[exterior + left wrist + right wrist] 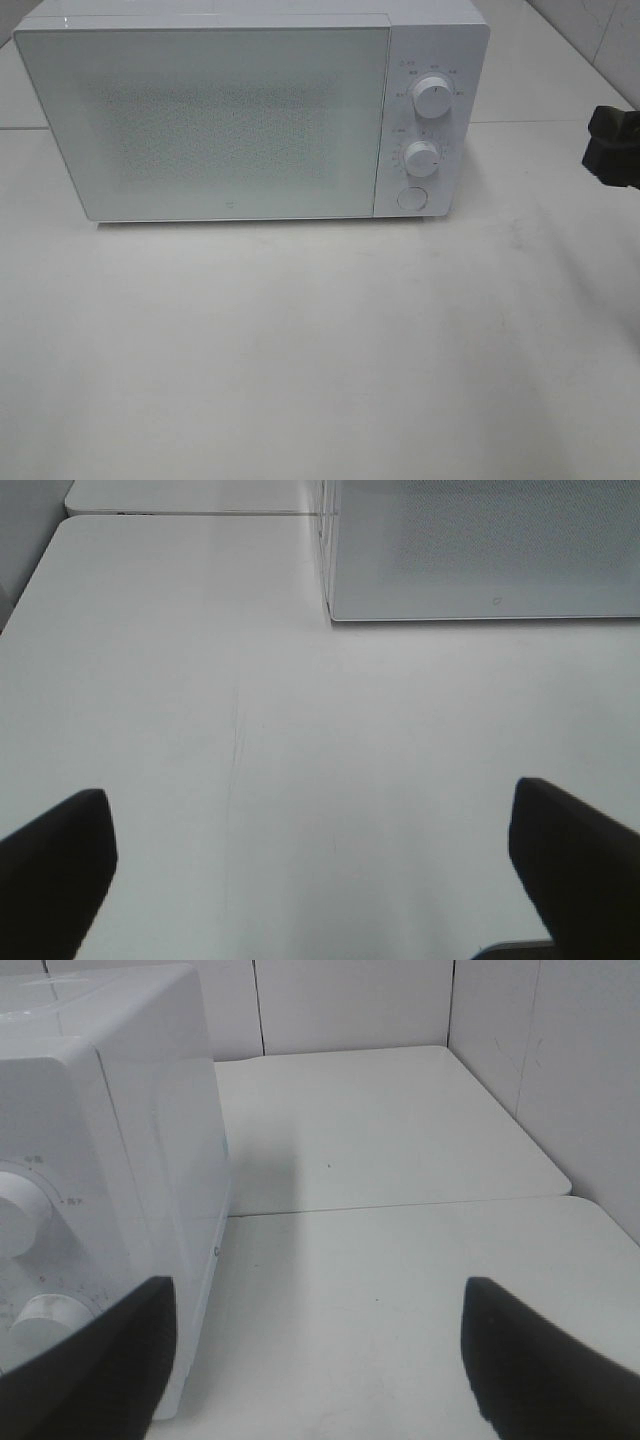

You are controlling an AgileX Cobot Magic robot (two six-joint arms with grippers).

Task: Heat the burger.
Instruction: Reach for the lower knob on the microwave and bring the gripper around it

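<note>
The burger is out of view in every frame. A white microwave (250, 110) stands at the back of the table with its door shut; its frosted door (205, 120) hides the inside. Two round knobs (433, 97) and a round button (411, 198) sit on its right panel. My left gripper (310, 880) hangs open over bare table in front of the microwave's left corner (330, 610), holding nothing. My right gripper (315, 1360) is open and empty, just right of the microwave's control side (110, 1190). Part of the right arm (612, 148) shows at the right edge.
The white table (320, 350) spreads wide in front of the microwave. A seam runs across the table behind it (400, 1205). Walls stand at the far right (560, 1060) and behind.
</note>
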